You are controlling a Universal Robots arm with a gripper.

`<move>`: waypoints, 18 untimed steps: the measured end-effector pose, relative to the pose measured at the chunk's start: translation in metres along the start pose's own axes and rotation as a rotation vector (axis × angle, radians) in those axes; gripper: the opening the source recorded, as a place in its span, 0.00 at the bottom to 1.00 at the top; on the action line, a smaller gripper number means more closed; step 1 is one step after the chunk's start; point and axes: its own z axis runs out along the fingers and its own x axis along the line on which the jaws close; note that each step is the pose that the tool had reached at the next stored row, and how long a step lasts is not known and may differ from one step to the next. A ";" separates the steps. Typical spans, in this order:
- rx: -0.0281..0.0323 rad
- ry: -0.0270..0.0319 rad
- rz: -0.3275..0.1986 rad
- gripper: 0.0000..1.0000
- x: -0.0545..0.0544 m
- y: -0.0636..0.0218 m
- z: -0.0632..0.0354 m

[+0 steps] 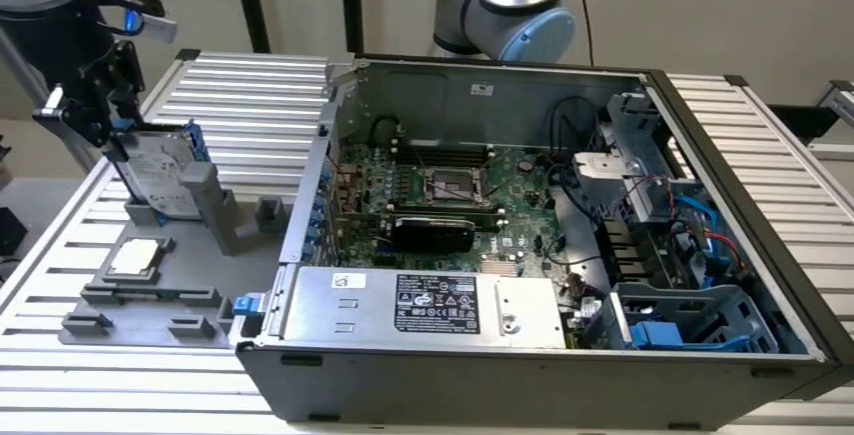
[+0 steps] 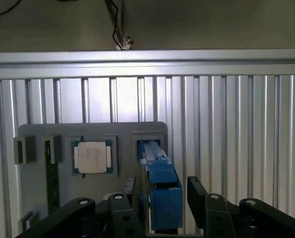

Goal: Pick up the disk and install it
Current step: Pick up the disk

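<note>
The disk (image 1: 163, 173), a silver-grey drive with a white label and a blue carrier frame, stands on edge in a slot of the grey fixture plate (image 1: 187, 255) at the exterior view's left. My gripper (image 1: 118, 135) is at its top edge. In the wrist view the disk's blue edge (image 2: 160, 196) runs between my gripper's (image 2: 162, 192) two black fingers (image 2: 196, 192). The fingers straddle it with a thin gap showing on one side, so the gripper is open. The disk's lower end still sits in the plate's slot (image 2: 150, 141).
A small square CPU chip (image 1: 138, 258) (image 2: 92, 157) lies on the same plate beside the disk. The open computer case (image 1: 747, 255) stands at the exterior view's right, with a motherboard (image 1: 454, 190), a power-supply box (image 1: 427, 305) and blue drive bays (image 1: 667, 330). Ribbed aluminium table (image 2: 227, 129) all around.
</note>
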 end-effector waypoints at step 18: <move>-0.0067 -0.0006 -0.013 1.00 0.000 -0.0035 0.0054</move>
